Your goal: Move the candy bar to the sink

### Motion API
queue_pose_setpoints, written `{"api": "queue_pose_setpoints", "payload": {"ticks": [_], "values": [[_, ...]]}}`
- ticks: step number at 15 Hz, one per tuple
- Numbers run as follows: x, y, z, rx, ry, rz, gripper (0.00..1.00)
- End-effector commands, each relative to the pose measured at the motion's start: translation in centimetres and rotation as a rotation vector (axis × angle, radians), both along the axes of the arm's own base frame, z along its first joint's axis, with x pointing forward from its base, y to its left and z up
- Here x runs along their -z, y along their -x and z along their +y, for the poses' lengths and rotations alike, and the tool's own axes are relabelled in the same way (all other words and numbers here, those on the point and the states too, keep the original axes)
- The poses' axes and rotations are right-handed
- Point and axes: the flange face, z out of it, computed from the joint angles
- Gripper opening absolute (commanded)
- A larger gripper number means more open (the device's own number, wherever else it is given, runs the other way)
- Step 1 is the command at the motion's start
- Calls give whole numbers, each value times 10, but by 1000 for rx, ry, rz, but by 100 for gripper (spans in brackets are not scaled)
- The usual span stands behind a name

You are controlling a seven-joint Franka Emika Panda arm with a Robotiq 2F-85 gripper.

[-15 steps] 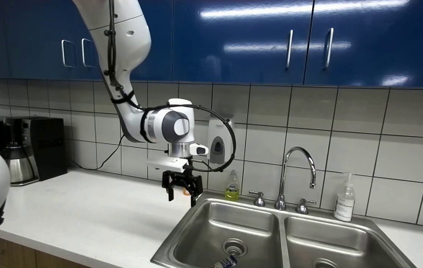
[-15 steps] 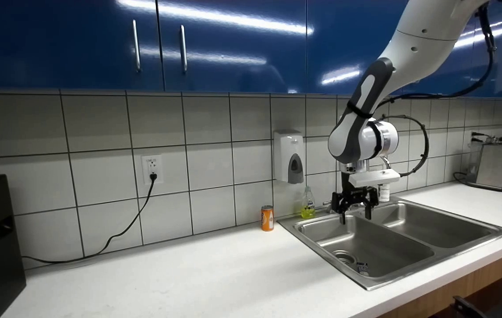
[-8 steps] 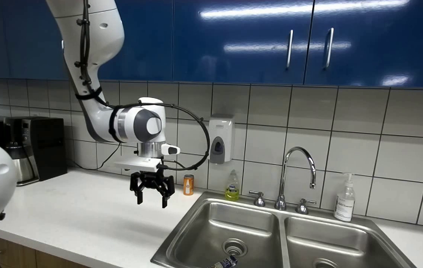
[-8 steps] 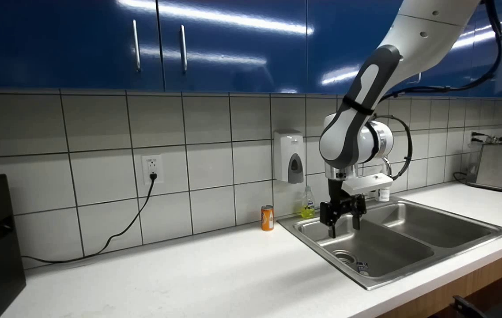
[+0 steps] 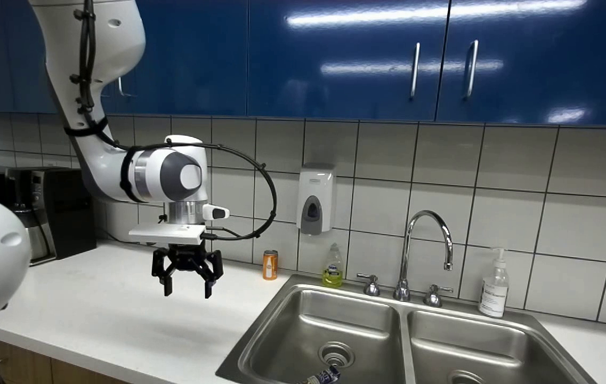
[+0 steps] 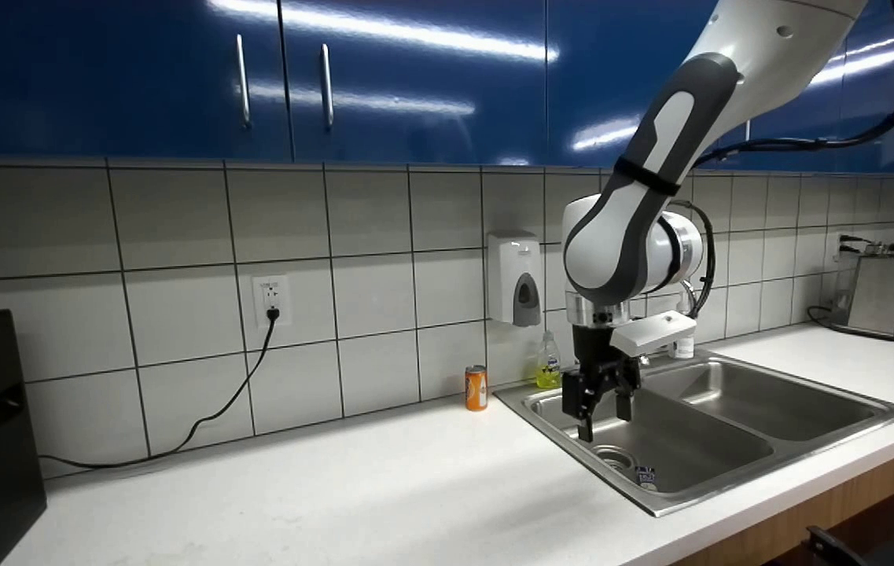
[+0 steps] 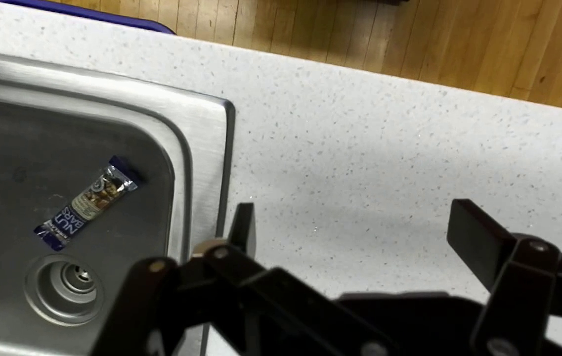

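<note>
Candy bar (image 7: 85, 202) lies flat at the bottom of a basin (image 7: 4, 193) of the steel sink (image 7: 206, 143) — in the wrist view its wrapper reads "NUT BARS", its ends toward half past one and half past seven. Just beside its lower end, toward six o'clock, sits a round drain (image 7: 63, 291). In an exterior view the bar is cut short at the bottom edge; its basin is the nine o'clock half of the sink, and a second basin (image 5: 468, 341) makes the three o'clock half.

At three o'clock from the bar in the wrist view is the gripper (image 7: 350, 227), its fingers wide apart, the speckled counter (image 7: 330, 148) showing between them. In both exterior views it hangs between ten and eleven o'clock from the bar, well apart from it, fingertips pointing down to six.

In an exterior view a curved faucet (image 5: 405, 256) rises at the sink's twelve o'clock edge — a bottle of yellow liquid (image 5: 333, 272) toward its nine, a pump bottle (image 5: 494, 290) toward its three. Past the sink's corner, around ten o'clock, an orange can (image 5: 270, 265) stands upright on the counter. A white dispenser (image 5: 316, 200) hangs on the tiled wall (image 5: 382, 154), with blue cabinets (image 5: 334, 37) higher up at twelve.
</note>
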Motion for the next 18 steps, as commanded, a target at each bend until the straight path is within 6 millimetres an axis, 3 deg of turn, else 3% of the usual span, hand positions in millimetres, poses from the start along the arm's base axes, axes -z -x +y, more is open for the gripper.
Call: {"api": "queue_pose_setpoints", "payload": {"ticks": [1, 2, 18], "values": [[-14, 15, 12, -71, 8, -11, 100], [-3, 4, 7, -25, 0, -4, 100], [-1, 4, 8, -28, 0, 1, 100]]}}
